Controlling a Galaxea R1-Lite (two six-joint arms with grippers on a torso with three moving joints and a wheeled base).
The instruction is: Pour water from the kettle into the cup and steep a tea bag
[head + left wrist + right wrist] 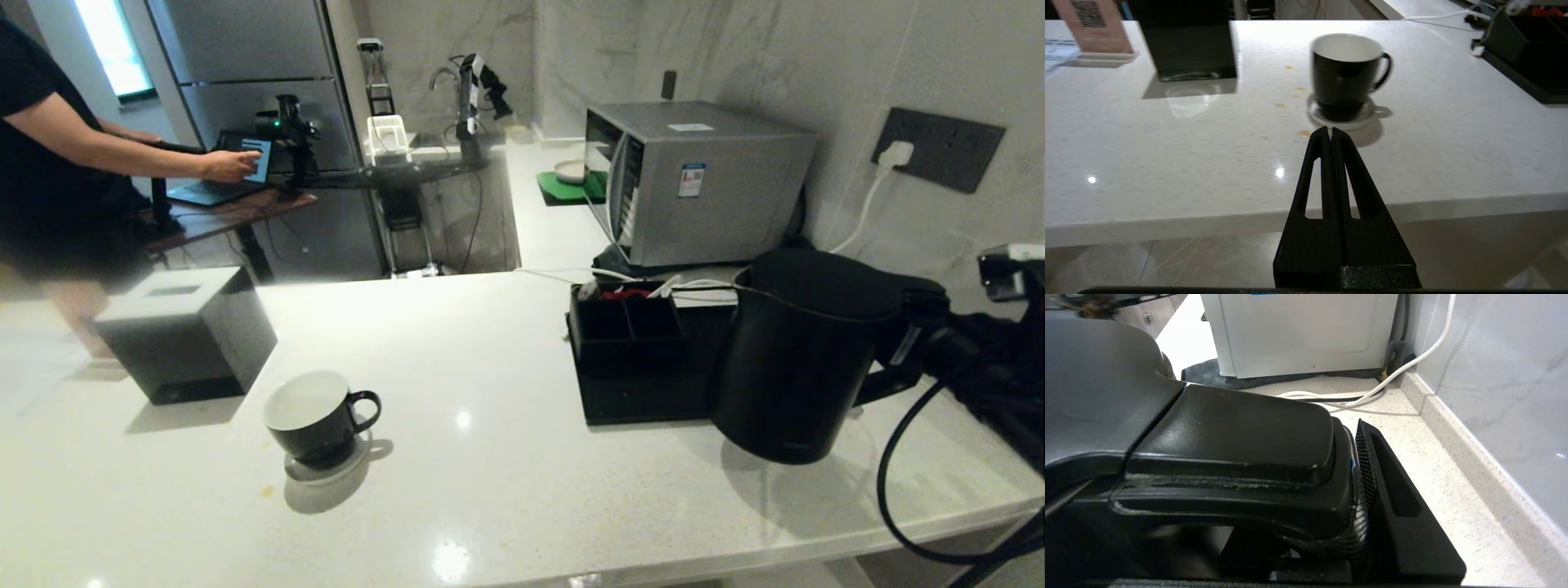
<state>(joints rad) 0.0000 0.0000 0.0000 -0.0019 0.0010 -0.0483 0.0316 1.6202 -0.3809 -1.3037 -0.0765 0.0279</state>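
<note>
On the white desk (490, 384), a black kettle is held by its handle at the right, a black cup stands on a coaster at the left

Behind, a grey microwave (694, 180) sits by the wall; a person (57, 155) at the far left touches a tablet. The kettle (800, 351) is upright, its base edge just over the desk, just beside a low black compartment tray (629, 351); the right end effector (1355, 486) is clamped on the kettle's loop handle, one ribbed finger (1367, 469) pressed against it. A black tissue box (184, 335) stands at the left. The cup (314, 416), white inside, rests on a round coaster (326, 465), ear handle toward the kettle, well apart from it. The left end effector (1330, 132), fingers pressed together and empty, hangs off the desk's near edge, pointing at the cup, with small yellowish drops (1292, 96) beside the coaster
</note>
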